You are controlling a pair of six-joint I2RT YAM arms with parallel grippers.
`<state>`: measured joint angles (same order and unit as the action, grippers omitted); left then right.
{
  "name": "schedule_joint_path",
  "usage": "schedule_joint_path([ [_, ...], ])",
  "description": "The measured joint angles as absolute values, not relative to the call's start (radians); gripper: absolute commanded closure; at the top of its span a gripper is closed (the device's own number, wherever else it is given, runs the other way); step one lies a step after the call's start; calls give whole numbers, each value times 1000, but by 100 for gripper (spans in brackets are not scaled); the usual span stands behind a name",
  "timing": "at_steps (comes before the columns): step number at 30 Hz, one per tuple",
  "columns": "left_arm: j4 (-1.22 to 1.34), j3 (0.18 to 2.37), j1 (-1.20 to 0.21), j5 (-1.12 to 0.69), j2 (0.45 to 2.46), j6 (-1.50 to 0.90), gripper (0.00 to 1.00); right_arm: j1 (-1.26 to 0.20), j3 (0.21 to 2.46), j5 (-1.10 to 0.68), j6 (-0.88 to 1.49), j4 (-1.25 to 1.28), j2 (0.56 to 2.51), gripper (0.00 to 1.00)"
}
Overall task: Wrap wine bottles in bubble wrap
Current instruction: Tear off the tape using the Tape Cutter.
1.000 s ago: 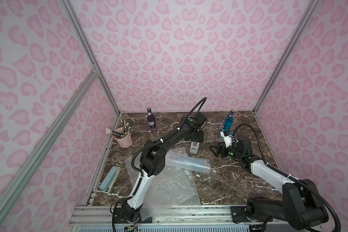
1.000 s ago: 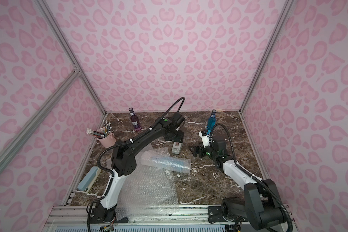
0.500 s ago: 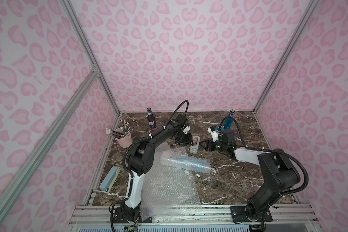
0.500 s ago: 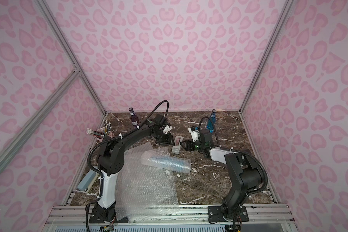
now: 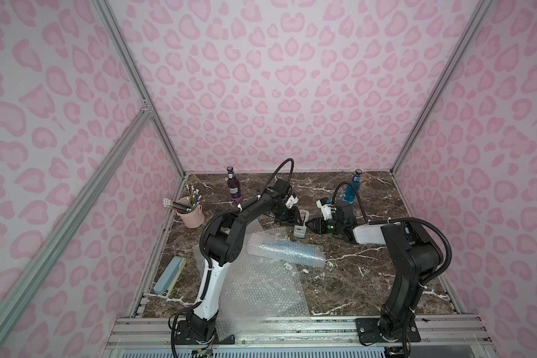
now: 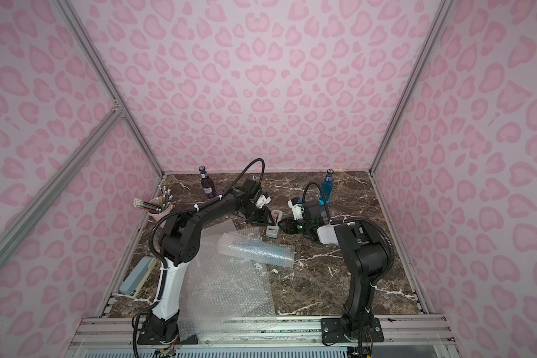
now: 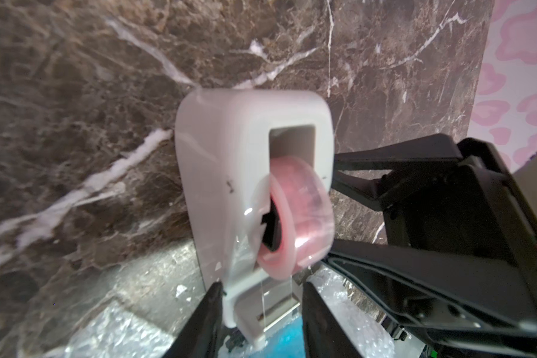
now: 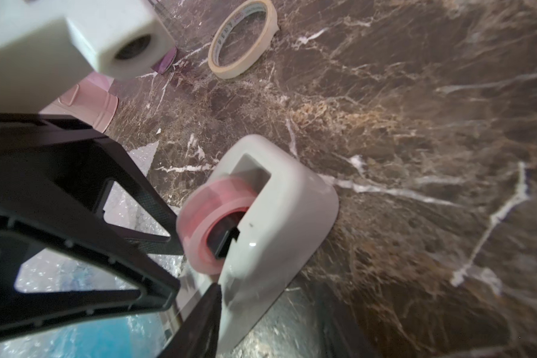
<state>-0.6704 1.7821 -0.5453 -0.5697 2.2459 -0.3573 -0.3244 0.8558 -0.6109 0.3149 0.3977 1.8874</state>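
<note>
Bubble wrap (image 5: 256,245) clouds the rolled blue bottle (image 5: 289,251), its outline barely legible.

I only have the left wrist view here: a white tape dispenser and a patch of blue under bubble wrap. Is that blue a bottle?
Observer: Yes, a blue bottle lies on its side in the middle of the table, rolled in bubble wrap.
Operator: Any bottles bare?
Observer: Two stand upright at the back: a purple bottle and a second blue bottle.
Operator: Any spare wrap?
Observer: A flat bubble wrap sheet lies at the table's near edge.
</note>
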Motion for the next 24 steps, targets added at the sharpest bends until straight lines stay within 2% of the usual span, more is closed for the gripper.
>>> schedule_joint_path([
  [13, -656, 1782, -545, -585, 2242, -368, 63, -325, 852, -661, 303, 426, 1916, 60],
  [24, -649, 1776, -545, -614, 2223, -385, 64, -302, 831, -687, 303, 443, 1905, 64],
])
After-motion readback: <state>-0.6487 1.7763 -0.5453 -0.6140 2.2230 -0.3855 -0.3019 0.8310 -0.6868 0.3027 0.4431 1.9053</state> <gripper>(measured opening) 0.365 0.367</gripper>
